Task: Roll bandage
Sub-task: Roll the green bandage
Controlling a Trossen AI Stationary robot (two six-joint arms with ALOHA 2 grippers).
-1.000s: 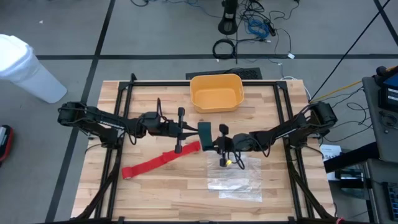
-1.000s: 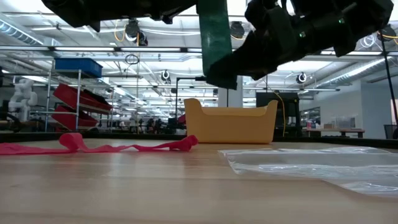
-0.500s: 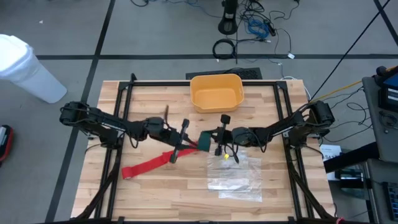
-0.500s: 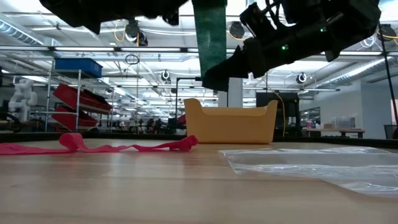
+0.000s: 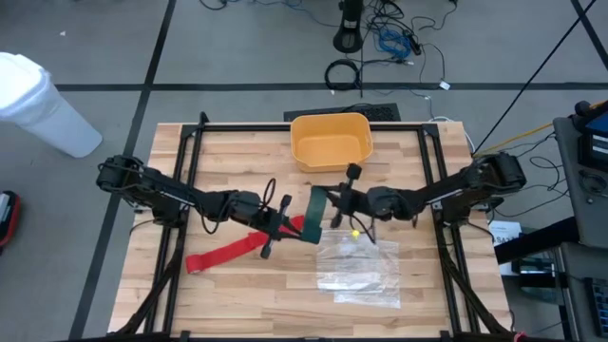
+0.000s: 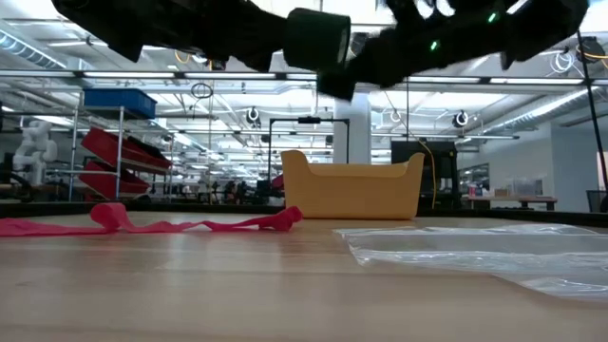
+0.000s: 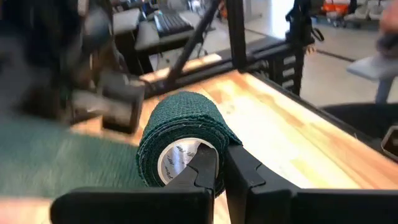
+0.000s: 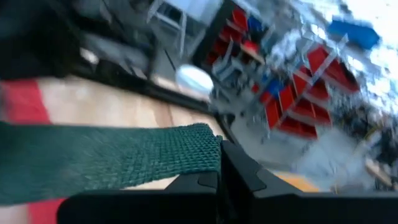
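Bright red fabric bandage strip (image 5: 234, 250) lies flat on the wooden worktop (image 5: 285, 304), stretching left and nearward from beneath the left claw (image 5: 281, 220). That claw pinches a dark green bandage roll (image 7: 180, 134) above it; the right claw (image 5: 332, 201) pinches the green band's loose end (image 8: 118, 158).

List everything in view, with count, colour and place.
green bandage: one, dark green, part rolled, held above the table centre between both grippers
red bandage: one, bright red, lying flat on the table's left-front part
bin: one, yellow, at the table's far edge, middle
plastic bags: two, clear, on the table right of centre
table: one, light wood
left gripper: one, dark, jaws shut on the roll
right gripper: one, dark, jaws shut on the loose end
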